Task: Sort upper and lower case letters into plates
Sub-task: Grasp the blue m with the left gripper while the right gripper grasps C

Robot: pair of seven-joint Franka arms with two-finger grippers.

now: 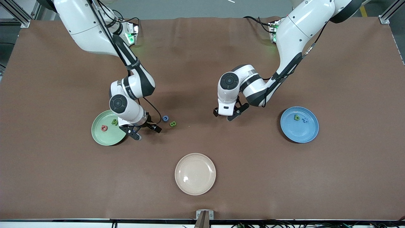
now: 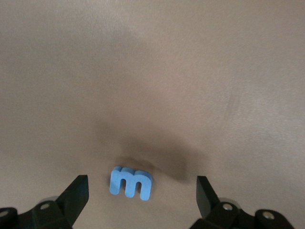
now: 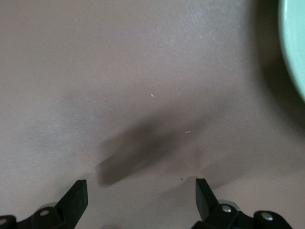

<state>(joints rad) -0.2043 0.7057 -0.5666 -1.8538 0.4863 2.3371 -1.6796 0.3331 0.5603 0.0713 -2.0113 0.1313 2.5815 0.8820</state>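
A blue small letter m (image 2: 130, 182) lies flat on the table, between the open fingers of my left gripper (image 2: 142, 181). In the front view that gripper (image 1: 224, 116) hangs low over mid-table and hides the m. The mint green plate (image 1: 101, 137) holds a red letter (image 1: 103, 128) and a green letter (image 1: 114, 122). My right gripper (image 1: 147, 132) is open and empty over bare table beside that plate, whose rim (image 3: 295, 43) shows in the right wrist view. A blue letter (image 1: 165, 118) and a green B (image 1: 172, 123) lie close to it. The blue plate (image 1: 300, 134) holds a green b (image 1: 296, 117) and a blue letter (image 1: 305, 120).
A cream-beige plate (image 1: 195, 174) sits near the table's front edge, nearer to the front camera than both grippers. The brown table cover (image 1: 348, 174) runs wide round all three plates.
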